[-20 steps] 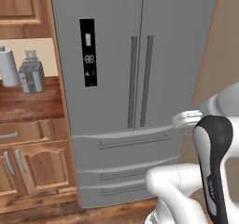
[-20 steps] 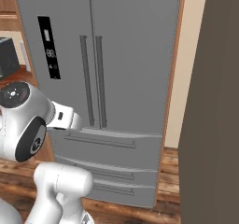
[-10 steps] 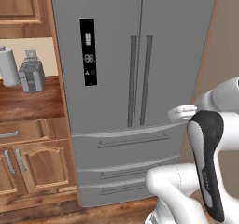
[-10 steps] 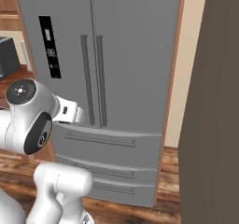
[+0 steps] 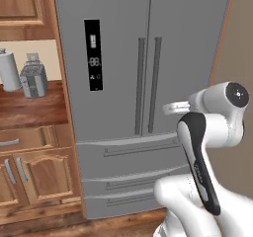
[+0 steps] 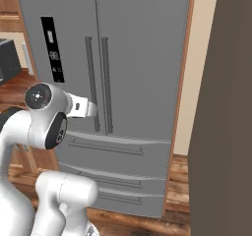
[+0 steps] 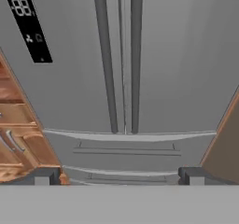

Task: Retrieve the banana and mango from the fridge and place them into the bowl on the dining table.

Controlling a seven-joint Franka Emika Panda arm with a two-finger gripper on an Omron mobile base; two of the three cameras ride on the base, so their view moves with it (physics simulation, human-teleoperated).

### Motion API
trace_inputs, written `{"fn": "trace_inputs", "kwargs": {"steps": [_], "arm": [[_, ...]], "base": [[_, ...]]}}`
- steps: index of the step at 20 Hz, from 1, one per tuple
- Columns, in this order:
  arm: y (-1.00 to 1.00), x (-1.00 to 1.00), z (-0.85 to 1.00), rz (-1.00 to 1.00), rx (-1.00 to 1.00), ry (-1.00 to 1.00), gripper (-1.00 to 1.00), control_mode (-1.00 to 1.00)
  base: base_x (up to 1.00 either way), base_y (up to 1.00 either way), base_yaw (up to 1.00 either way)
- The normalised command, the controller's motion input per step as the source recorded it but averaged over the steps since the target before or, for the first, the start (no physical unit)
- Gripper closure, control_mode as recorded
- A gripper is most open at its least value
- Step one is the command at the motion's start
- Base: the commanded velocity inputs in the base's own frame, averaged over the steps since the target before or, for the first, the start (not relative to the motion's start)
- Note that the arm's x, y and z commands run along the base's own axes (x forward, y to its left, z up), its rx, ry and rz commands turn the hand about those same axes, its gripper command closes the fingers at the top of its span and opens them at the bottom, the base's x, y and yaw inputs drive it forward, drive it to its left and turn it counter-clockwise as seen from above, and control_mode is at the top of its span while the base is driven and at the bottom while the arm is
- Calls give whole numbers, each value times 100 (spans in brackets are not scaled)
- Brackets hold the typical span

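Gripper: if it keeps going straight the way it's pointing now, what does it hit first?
Most likely the closed fridge front. The open gripper faces the doors squarely, aimed low near the bottom of the two bar handles, about where the doors meet the top drawer. How far off it stands is unclear.

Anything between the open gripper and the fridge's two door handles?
Nothing: in the hand view the open gripper faces the closed fridge and its door handles across bare space.
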Motion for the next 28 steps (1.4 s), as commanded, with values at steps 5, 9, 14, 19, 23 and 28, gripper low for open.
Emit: {"fn": "trace_inputs", "kwargs": {"steps": [5, 9, 14, 19, 23, 28], "arm": [[1, 69, -3, 0, 0, 0, -100, -100], [3, 60, 0, 0, 0, 0, -100, -100], [21, 60, 0, 0, 0, 0, -100, -100], [18, 63, 0, 0, 0, 0, -100, -100], [0, 67, 0, 0, 0, 0, -100, -100], [1, 62, 0, 0, 0, 0, -100, -100]], "base": [[0, 0, 0], [0, 0, 0], [0, 0, 0], [0, 0, 0], [0, 0, 0], [0, 0, 0]]}}
